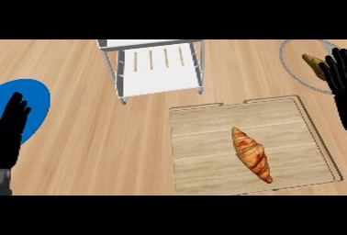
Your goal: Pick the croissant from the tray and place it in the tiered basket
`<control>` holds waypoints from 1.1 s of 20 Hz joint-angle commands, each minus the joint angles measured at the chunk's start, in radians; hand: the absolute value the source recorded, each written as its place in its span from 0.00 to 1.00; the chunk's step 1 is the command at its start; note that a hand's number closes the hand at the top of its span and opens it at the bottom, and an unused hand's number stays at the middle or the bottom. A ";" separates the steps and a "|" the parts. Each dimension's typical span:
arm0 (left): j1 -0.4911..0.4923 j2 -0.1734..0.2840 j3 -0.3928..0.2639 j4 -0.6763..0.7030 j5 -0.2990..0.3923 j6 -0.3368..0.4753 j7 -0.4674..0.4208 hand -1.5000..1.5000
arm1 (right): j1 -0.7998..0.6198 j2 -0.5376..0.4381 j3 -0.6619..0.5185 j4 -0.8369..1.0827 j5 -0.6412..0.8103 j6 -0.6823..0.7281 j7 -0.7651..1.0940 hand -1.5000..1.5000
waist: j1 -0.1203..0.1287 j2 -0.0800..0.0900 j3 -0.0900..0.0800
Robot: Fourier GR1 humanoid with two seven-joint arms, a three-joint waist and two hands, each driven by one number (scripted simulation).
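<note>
One croissant [251, 154] lies diagonally on the one wooden tray [196, 151] at lower right, untouched. The right hand [337, 75], fingers straight and apart at the right edge, likely should come down over the pastry's thick middle and close across its narrow width — not its tapered tips. The left hand [12, 131] rests open at the left edge. One tiered basket [159, 73] stands at upper centre, one blue plate [35, 98] at left, one grey-rimmed plate [298, 69] at upper right.

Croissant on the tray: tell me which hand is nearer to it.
Right. The right hand rests above and right of the croissant; the left hand is far across the counter at the left edge.
</note>
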 commanded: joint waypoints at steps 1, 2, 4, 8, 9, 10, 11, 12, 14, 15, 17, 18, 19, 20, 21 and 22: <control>-0.056 -0.028 -0.013 0.001 -0.029 -0.002 -0.004 0.50 | -0.092 0.022 0.052 -0.004 -0.006 0.085 0.035 1.00 | -0.013 0.007 -0.001; -0.042 -0.071 -0.055 -0.038 -0.043 0.022 -0.033 0.50 | -0.123 0.008 0.086 -0.042 -0.050 0.155 0.076 1.00 | -0.004 0.006 -0.002; -0.083 -0.085 -0.113 -0.109 -0.070 0.015 -0.034 0.50 | -0.180 0.006 0.131 -0.053 -0.129 0.313 0.078 1.00 | 0.020 0.007 0.001; -0.154 -0.190 -0.220 -0.129 -0.105 0.028 -0.037 0.50 | -0.259 -0.085 0.168 0.005 0.029 0.274 0.124 1.00 | 0.002 0.019 -0.004; -0.150 -0.205 -0.234 -0.136 -0.108 0.038 -0.008 0.50 | -0.238 0.001 0.203 0.061 -0.159 0.388 0.219 0.00 | 0.012 0.017 -0.001; -0.135 -0.221 -0.243 -0.123 -0.122 0.050 -0.042 0.50 | -0.199 0.073 0.223 0.062 -0.315 0.473 0.262 0.00 | 0.019 0.024 0.000; -0.151 -0.210 -0.242 -0.152 -0.118 0.049 -0.012 0.50 | -0.182 0.080 0.251 0.066 -0.364 0.545 0.283 0.00 | 0.025 0.019 0.002; -0.163 -0.220 -0.246 -0.119 -0.137 0.062 -0.022 0.50 | -0.206 0.042 0.230 0.087 -0.430 0.623 0.313 0.00 | 0.008 0.022 0.001; -0.130 -0.244 -0.266 -0.134 -0.151 0.084 -0.022 0.50 | -0.182 -0.010 0.233 0.088 -0.481 0.791 0.286 0.00 | 0.000 0.012 0.001; -0.178 -0.265 -0.284 -0.135 -0.165 0.102 0.016 0.50 | -0.219 -0.048 0.229 0.094 -0.505 0.852 0.308 0.00 | -0.008 0.012 0.001; -0.172 -0.288 -0.306 -0.126 -0.203 0.141 0.029 0.50 | -0.290 -0.135 0.165 0.117 -0.579 0.937 0.332 0.00 | -0.011 0.009 0.000; -0.162 -0.275 -0.292 -0.151 -0.196 0.137 0.037 0.50 | -0.281 -0.184 0.143 0.120 -0.578 0.997 0.320 0.00 | -0.012 0.006 0.000; -0.124 -0.298 -0.318 -0.138 -0.218 0.150 -0.003 0.50 | -0.333 -0.221 0.136 0.123 -0.575 1.002 0.346 0.00 | -0.006 0.006 -0.001; -0.128 -0.287 -0.304 -0.147 -0.199 0.139 0.016 0.50 | -0.348 -0.274 0.122 0.097 -0.518 1.044 0.335 0.00 | -0.008 0.005 -0.001; -0.152 -0.273 -0.291 -0.139 -0.196 0.130 0.028 0.50 | -0.396 -0.294 0.111 0.057 -0.457 1.039 0.333 0.00 | -0.010 0.004 -0.001; -0.159 -0.272 -0.283 -0.124 -0.197 0.138 0.037 0.50 | -0.395 -0.329 0.094 0.001 -0.405 1.069 0.318 0.00 | -0.028 0.000 -0.001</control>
